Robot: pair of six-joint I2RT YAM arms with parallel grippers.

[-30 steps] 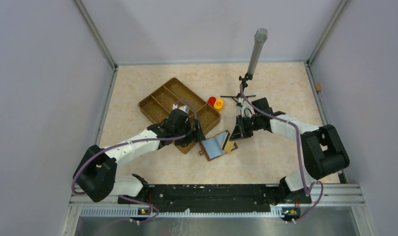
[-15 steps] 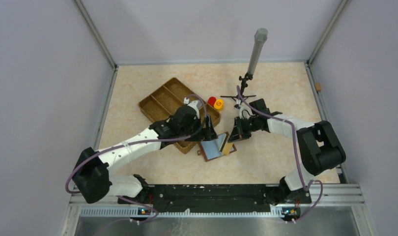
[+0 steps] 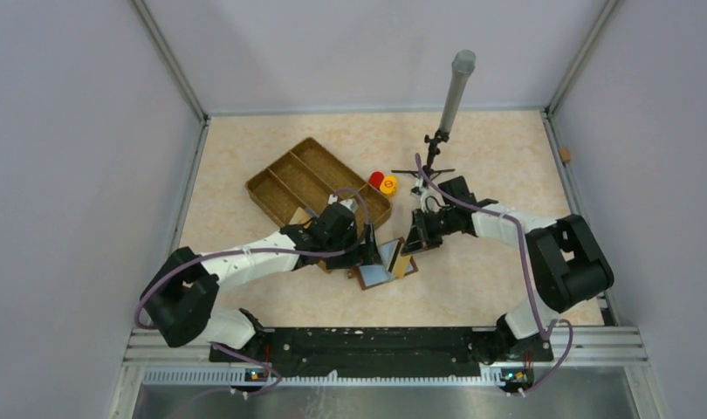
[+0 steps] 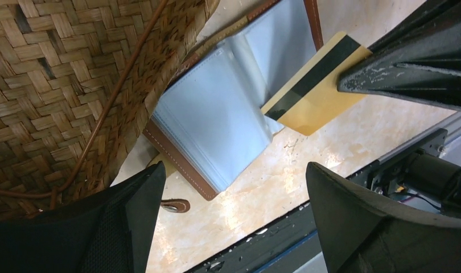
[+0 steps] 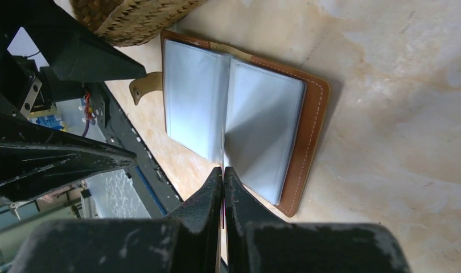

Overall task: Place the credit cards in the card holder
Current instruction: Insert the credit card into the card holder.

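Credit cards show here as only one that we can be sure of: a gold card [image 4: 313,94] with a black magnetic stripe, pinched in the clenched right tool [image 5: 223,176]. In the left wrist view that tool's dark finger covers part of the card's unstriped side. In the right wrist view the card sits edge-on between the closed fingers and is too thin to make out. Its long axis, with the stripe, runs from lower left to upper right in the left wrist view. The striped edge faces the card holder [image 4: 214,114], and the lower end of that edge meets a pale blue-grey sleeve.

The card holder lies open on the bench [image 3: 490,157], sleeves up, just beside the near corner of the wicker tray [image 4: 46,85], whose rim hides only part of the holder's tray-side edge. Whether the sleeves already carry cards we cannot tell. A small clasp strap [image 4: 174,205] pokes out from the holder's near end, half hidden by a finger of the left tool [image 4: 234,168]. That tool hangs released over the holder, jaws wide, grasping nothing.
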